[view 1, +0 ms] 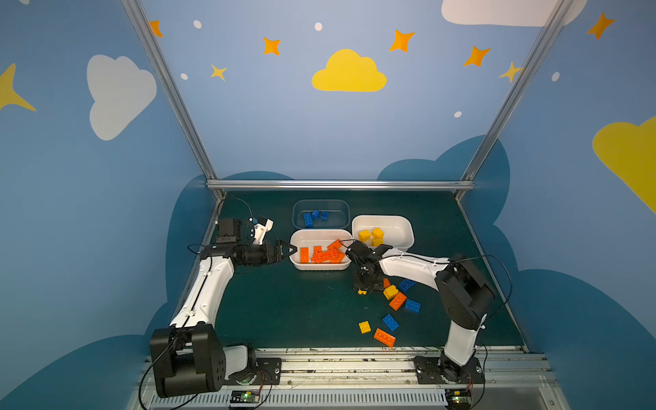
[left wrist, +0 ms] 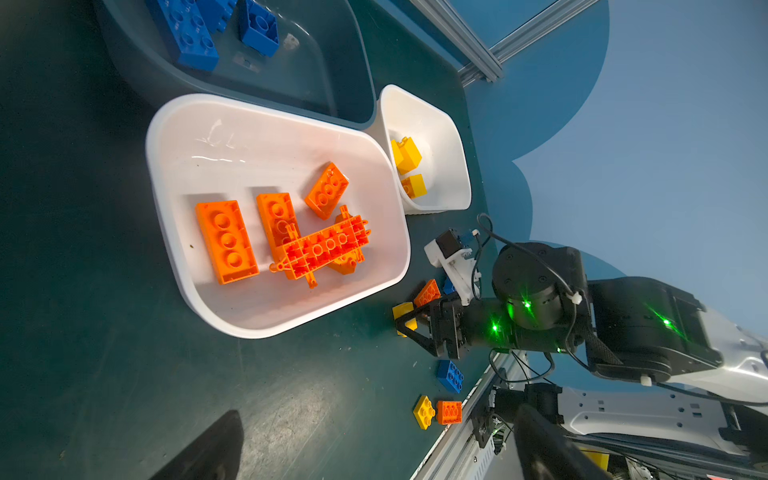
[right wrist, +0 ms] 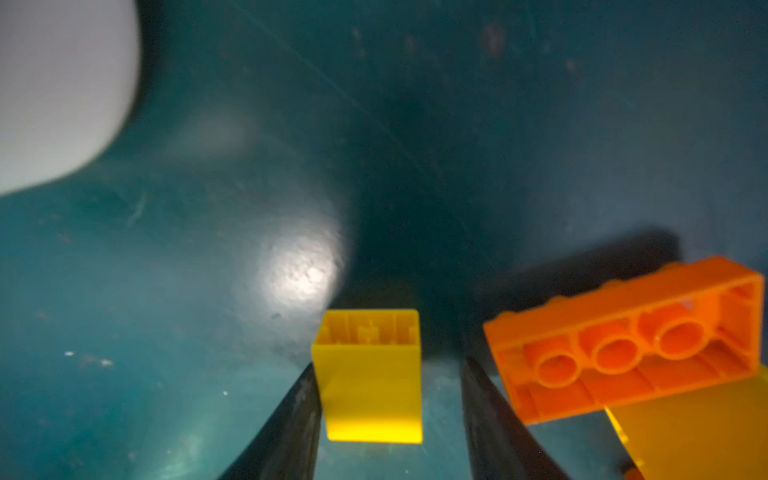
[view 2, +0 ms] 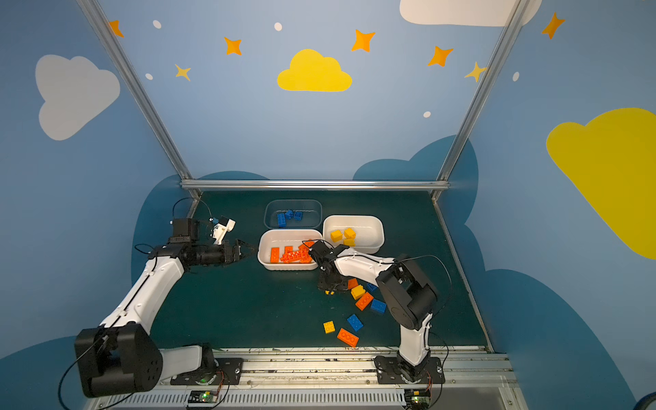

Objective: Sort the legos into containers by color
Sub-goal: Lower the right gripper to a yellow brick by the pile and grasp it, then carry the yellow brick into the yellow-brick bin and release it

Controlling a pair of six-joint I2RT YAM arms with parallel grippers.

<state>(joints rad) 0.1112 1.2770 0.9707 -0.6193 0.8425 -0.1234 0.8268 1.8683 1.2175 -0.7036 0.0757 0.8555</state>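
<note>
Green mat wide beside loose legos

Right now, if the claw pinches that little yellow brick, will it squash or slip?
Probably stiff and light: the yellow brick looks like hollow, ribbed plastic. Its smooth sides might slip or twist, since only one finger of the right gripper touches it.

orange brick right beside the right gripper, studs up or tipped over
Tipped over: the orange brick shows its hollow underside, three round tubes, in the right wrist view.
</note>
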